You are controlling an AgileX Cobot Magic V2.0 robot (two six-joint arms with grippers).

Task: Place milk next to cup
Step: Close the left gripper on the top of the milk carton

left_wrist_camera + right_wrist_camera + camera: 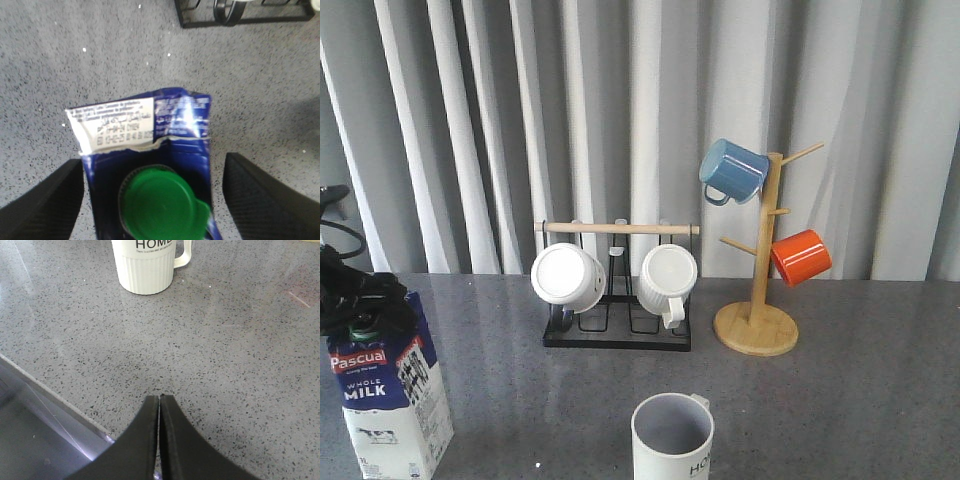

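My left gripper [152,195] hangs wide open around the milk [390,395], well apart from the cup [672,438], while my right gripper [159,405] rests pressed closed.

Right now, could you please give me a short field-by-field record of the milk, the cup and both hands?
milk: carton upright at the table's front left, green cap on
cup: HOME mug upright, front centre, apart from the carton
left hand: open, one finger either side of the carton top, gaps visible
right hand: shut, empty, over bare table
other mugs: two white on black rack; blue and orange on wooden tree
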